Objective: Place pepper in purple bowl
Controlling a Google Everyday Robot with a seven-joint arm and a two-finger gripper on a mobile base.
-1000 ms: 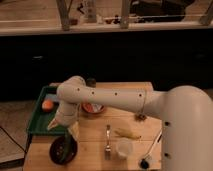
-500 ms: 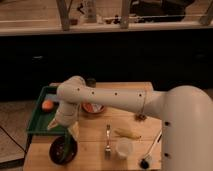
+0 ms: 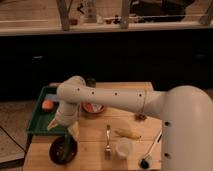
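- The robot's white arm (image 3: pixel 115 97) reaches across the wooden tabletop (image 3: pixel 95 132) from the right and bends down at the left side.
- Its hand (image 3: pixel 65 134) hangs right over the purple bowl (image 3: pixel 63 150), which sits at the front left corner of the tabletop.
- Honestly can't tell if the hand is gripping anything; it's just a pale lump from where I'm standing.
- There's a slim green streak inside the bowl, under the hand. That looks like the pepper (image 3: pixel 64 149), but I can't make out whether it's lying in the bowl or hanging from the hand.
- A green tray (image 3: pixel 37 115) sits at the left edge with a round orange fruit (image 3: pixel 47 105) on it.
- An orange-red bowl (image 3: pixel 93 108) pokes out just behind the arm.
- A fork (image 3: pixel 107 140) lies mid-tabletop, with a white cup (image 3: pixel 123 148) just beside it and a pale yellow piece (image 3: pixel 128 133) a bit further back.
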